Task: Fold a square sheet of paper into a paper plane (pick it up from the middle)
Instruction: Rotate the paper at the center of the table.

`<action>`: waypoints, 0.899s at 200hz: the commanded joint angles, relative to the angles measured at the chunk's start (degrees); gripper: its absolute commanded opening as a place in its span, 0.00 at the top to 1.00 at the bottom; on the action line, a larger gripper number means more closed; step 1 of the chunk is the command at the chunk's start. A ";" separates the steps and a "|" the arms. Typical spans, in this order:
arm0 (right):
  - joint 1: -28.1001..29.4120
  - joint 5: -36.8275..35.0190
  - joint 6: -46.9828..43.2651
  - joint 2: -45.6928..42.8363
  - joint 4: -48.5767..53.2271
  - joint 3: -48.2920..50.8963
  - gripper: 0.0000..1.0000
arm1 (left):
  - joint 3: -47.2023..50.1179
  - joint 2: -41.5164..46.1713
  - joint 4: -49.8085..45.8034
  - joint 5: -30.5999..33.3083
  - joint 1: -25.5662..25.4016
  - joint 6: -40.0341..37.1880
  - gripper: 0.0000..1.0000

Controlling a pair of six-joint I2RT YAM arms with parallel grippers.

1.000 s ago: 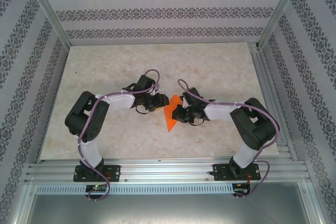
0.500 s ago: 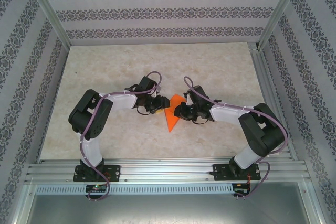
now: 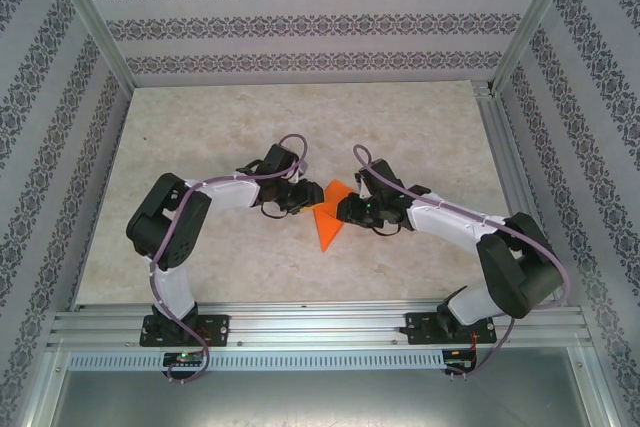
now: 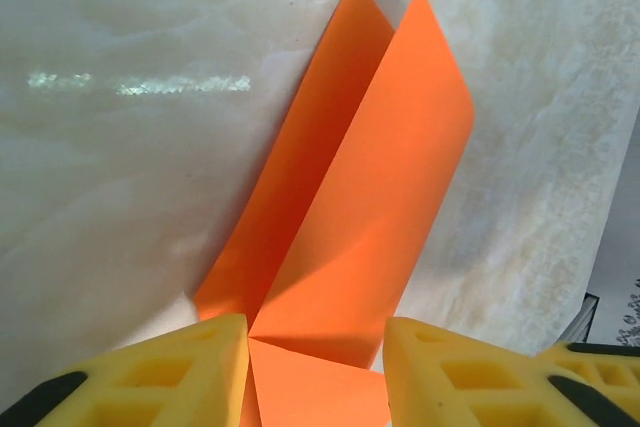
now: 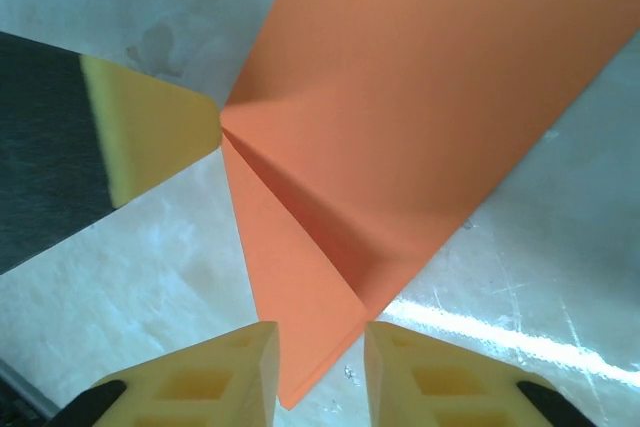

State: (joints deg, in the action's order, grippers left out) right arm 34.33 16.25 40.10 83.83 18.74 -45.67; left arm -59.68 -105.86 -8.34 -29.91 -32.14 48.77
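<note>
Two pincers flank the orange sheet of paper, which lies part-folded and flat at mid-worktop. Left pincer: jaws apart, astride the sheet's left side, arm barely shifted since a second ago. Right pincer: jaws apart, narrower gap, the sheet's point between its fingers. Its elbow has swung out rightward.

Pale marbled tabletop, patterned walls, aluminium rail along near edge
</note>
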 commanded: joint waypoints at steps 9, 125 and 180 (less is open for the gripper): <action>4.35 -11.82 -3.01 -0.38 11.71 -7.10 0.69 | 2.91 6.47 1.02 2.78 1.12 2.20 0.57; 18.57 -36.93 3.11 34.09 46.62 -49.49 0.56 | 20.47 31.26 -7.58 9.88 21.58 -1.14 0.51; 19.90 -39.59 1.75 44.20 54.47 -60.73 0.55 | 21.80 32.79 -7.94 7.62 23.26 -2.58 0.51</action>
State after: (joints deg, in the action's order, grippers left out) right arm 53.67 -19.05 41.74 125.10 66.70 -102.19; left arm -38.87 -74.32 -15.42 -20.62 -10.00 48.03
